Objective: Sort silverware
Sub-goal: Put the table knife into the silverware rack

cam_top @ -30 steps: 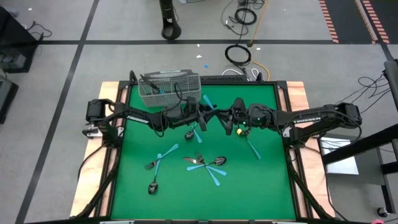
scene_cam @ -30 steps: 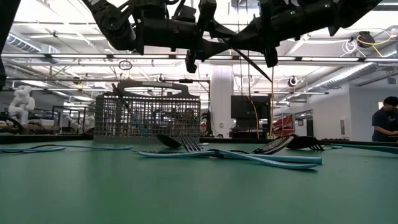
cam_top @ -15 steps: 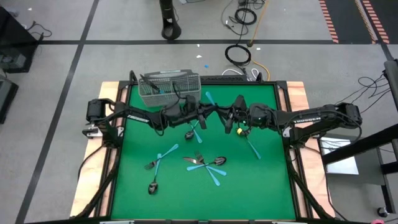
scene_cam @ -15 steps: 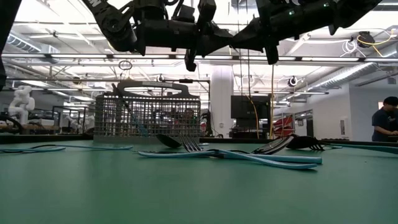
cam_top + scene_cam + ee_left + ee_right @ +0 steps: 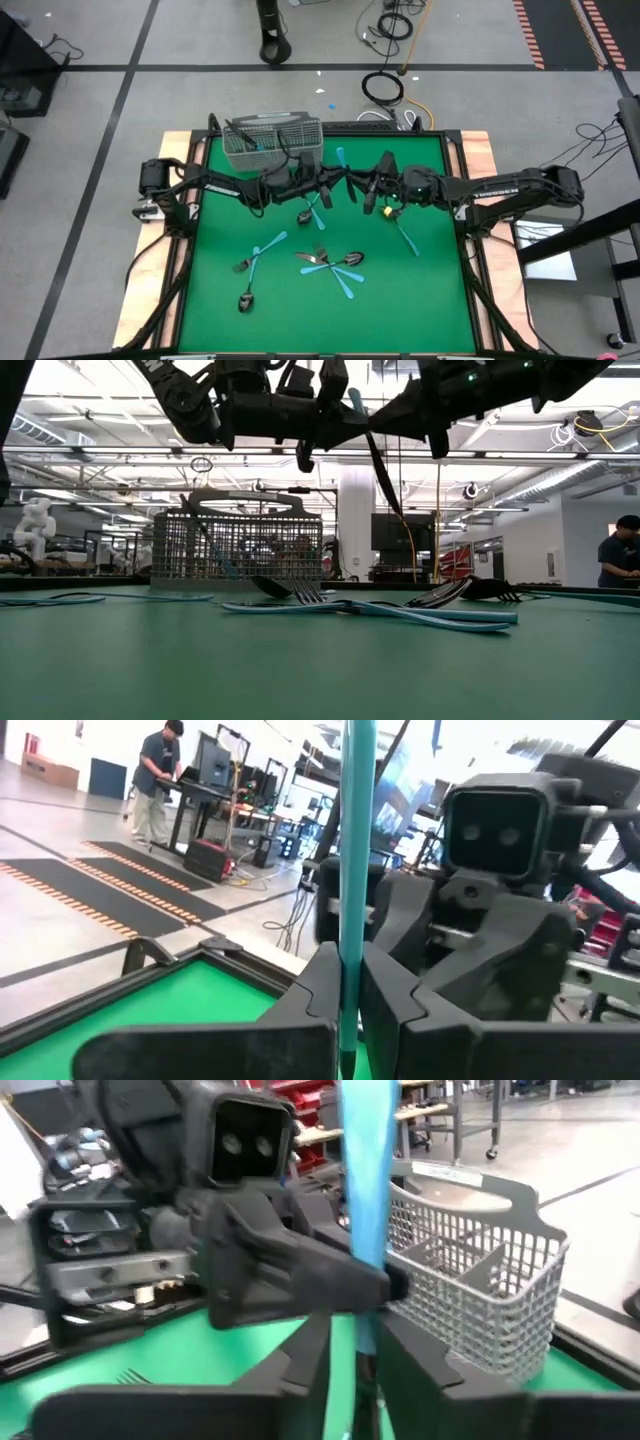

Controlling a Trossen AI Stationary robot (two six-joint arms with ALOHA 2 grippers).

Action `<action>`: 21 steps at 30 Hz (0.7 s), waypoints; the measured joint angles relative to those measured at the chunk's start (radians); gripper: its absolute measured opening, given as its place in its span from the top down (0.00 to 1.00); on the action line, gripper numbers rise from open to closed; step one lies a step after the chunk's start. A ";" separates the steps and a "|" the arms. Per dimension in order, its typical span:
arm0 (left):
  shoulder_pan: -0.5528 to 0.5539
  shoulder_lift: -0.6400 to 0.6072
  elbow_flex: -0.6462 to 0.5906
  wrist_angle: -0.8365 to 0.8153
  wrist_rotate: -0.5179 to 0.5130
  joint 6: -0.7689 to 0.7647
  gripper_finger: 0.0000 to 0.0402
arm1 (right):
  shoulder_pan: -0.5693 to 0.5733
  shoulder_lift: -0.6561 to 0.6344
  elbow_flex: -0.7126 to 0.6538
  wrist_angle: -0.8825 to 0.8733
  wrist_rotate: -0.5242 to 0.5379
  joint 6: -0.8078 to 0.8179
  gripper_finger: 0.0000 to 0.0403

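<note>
Slim blue plastic-handled utensil [image 5: 342,163], clamped in left hand [image 5: 336,183], right hand [image 5: 366,188] parted beside it, above green bench [image 5: 420,290].

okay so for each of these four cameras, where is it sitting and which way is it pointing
High: above the table, looking straight down; both arms meet mid-table.
Low: at tabletop height, looking level across the mat to the basket; arms overhead.
Left wrist: on the left arm, facing the right arm; own fingers pinch the blue-handled utensil.
Right wrist: faces the left arm and basket.
Shared: both wrist views show that utensil.
</note>
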 joint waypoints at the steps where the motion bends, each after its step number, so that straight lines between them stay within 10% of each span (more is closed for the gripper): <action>1: 0.003 -0.005 0.000 -0.009 0.000 0.003 0.96 | 0.000 -0.011 0.000 -0.008 0.000 -0.011 0.77; 7: 0.012 -0.098 0.023 -0.197 0.001 0.127 0.96 | 0.000 -0.117 0.000 -0.130 0.001 -0.023 0.63; 14: -0.041 -0.299 0.280 -0.834 -0.098 0.485 0.96 | 0.000 -0.189 0.000 -0.279 0.005 0.019 0.59; 21: -0.144 -0.329 0.657 -1.594 -0.547 0.861 0.96 | 0.000 -0.182 0.000 -0.322 0.006 0.032 0.59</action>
